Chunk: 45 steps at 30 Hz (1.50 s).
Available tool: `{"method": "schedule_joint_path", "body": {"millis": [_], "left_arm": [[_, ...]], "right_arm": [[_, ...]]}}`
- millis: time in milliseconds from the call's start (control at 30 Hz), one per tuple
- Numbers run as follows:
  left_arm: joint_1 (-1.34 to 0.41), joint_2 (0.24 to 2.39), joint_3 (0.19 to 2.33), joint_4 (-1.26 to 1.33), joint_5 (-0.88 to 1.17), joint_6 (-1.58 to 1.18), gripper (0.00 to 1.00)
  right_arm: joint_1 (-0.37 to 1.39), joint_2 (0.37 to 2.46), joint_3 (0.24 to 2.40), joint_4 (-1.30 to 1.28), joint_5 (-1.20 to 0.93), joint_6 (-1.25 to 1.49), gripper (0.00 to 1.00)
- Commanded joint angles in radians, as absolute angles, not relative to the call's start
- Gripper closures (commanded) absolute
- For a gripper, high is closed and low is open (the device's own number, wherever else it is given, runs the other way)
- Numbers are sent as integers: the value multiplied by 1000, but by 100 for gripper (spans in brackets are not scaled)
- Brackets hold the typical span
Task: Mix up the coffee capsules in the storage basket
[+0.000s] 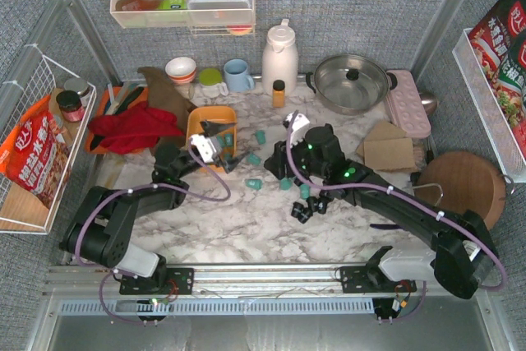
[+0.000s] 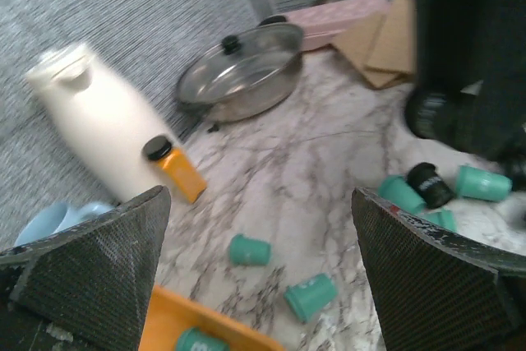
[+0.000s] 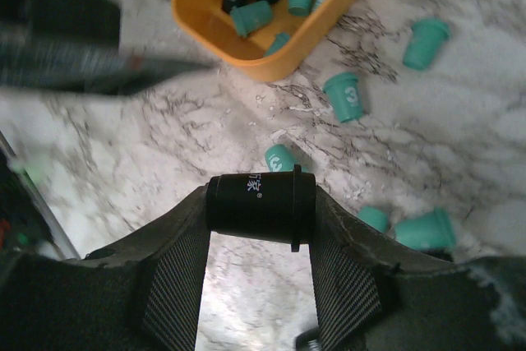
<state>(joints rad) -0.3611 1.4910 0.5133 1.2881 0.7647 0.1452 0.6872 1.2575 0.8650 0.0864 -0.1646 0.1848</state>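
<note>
The orange-yellow storage basket (image 1: 197, 121) (image 3: 278, 48) sits left of centre and holds several black and teal capsules (image 3: 251, 17). My right gripper (image 3: 259, 207) (image 1: 277, 162) is shut on a black capsule (image 3: 256, 203), held above the marble just right of the basket. Teal capsules (image 1: 254, 159) (image 3: 345, 96) lie scattered on the table, and black ones (image 1: 301, 211) lie below my right wrist. My left gripper (image 2: 259, 285) (image 1: 226, 147) is open and empty over the basket's right edge (image 2: 177, 318), with two teal capsules (image 2: 249, 250) on the marble beyond it.
A white jug (image 1: 279, 55), a small orange bottle (image 1: 279, 93), a lidded steel pot (image 1: 352, 81), a pink tray (image 1: 407, 100) and cardboard (image 1: 388, 147) stand at the back. A red cloth (image 1: 131, 129) lies left, a wooden board (image 1: 464, 182) right.
</note>
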Motion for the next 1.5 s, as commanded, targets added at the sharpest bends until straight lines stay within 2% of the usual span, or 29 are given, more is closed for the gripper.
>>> {"method": "schedule_joint_path", "body": {"millis": [0,133,267,333,400,467,933,1100,1167,1333,1467], "left_arm": [[-440,1467,499,1265,831,351,1],[-505,1448,503,1149,830,465,1],[-552,1439,500,1141,837,483,2],[-569,1435,498,1140,851,486,10],[-586,1433,497,1140,859,488,23],[-597,1434,499,1140,872,483,29],[-629,1444,508,1212,927,383,49],[-630,1452,505,1235,926,367,60],[-631,1452,505,1239,923,364,64],[-632,1457,504,1240,915,359,68],[-631,1466,504,1227,909,369,68]], "right_arm": [[655,1246,876,50,-135,543,95],[646,1246,884,51,-197,603,96],[646,1250,882,94,-259,630,95],[646,1243,868,132,-278,645,95],[646,1240,867,150,-288,653,95],[645,1241,871,152,-297,653,95],[646,1259,857,187,-316,631,94],[645,1265,857,199,-326,639,92],[646,1268,860,196,-332,640,88],[645,1264,871,167,-331,629,56],[642,1237,884,117,-290,604,40]]}}
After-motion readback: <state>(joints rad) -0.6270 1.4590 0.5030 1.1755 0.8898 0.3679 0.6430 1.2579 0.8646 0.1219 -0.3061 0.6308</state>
